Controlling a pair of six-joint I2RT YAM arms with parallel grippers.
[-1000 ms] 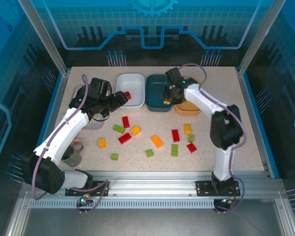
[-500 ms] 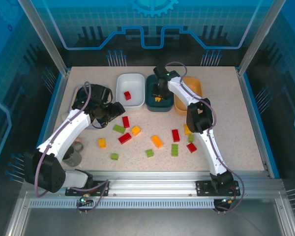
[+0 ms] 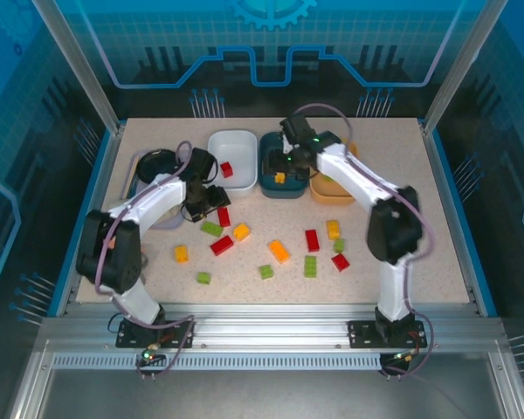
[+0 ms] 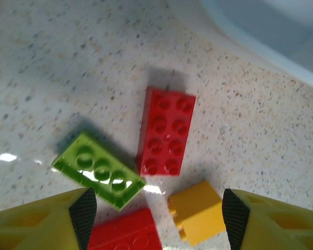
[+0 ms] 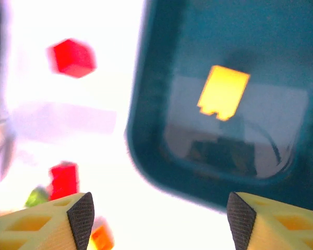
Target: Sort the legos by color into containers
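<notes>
Crowding is my main concern: the left gripper (image 4: 159, 213), jaws wide and empty, hangs over a red brick (image 4: 167, 131) lying on the table (image 4: 68, 52) close to a green brick (image 4: 99, 169) and an orange cube (image 4: 195, 212); a careless close could catch a neighbour. The right gripper (image 5: 159, 219), jaws apart and empty, sits above the teal tub (image 5: 161, 104), where a yellow brick (image 5: 223, 92) lies. A second ago the left gripper was at the white tub (image 3: 236, 148) with a red cube (image 3: 226, 169) at its tip; that cube now lies inside
</notes>
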